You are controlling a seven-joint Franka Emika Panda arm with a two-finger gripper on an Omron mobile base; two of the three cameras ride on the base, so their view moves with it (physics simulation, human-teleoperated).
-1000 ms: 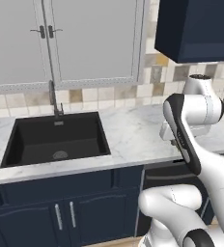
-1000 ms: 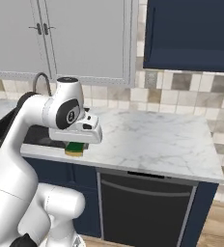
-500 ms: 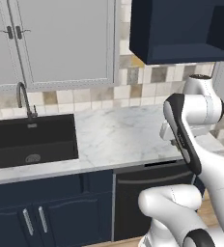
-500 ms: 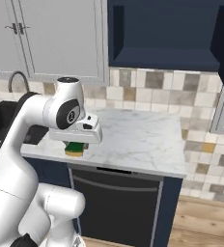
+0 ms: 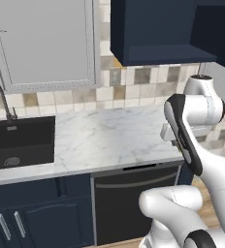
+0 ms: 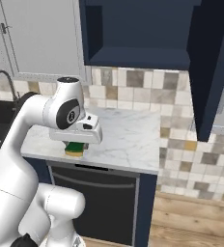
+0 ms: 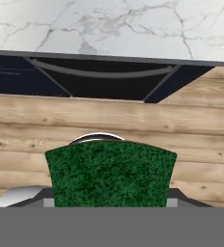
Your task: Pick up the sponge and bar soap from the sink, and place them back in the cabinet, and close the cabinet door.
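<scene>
pincer (image 6: 75, 147) is clamped on the sponge (image 6: 75, 148), green face showing, yellow strip just visible along its bottom edge in the right base view. in the hand view the sponge (image 7: 110, 173) sits right up against the camera, wedged between the jaws, so it's a solid grip as far as i can tell.

directly below the pincer is the wood floor, with the front edge of the marble counter (image 6: 128, 135) and the dark dishwasher front (image 6: 92, 202) under it, ahead of that when you look along the hand.

so i'd say we're in the carry step: sponge is out of the sink and on its way to storage. up and away from the pincer, over the far side of the counter, the navy cabinet (image 6: 138, 58) hangs open, inside looks bare from here. its cabinet door (image 6: 213, 67) is swung out, off to the side and above the pincer.

next move calls for a good lift and a reach forward, so the sponge clears the cabinet's bottom lip and lands on the shelf, keeping off that open door.

way off to the other side, the sink (image 5: 20, 143) and tap (image 5: 0, 101). can't make out the bar soap in the basin from this angle, that one's yet to do.
</scene>
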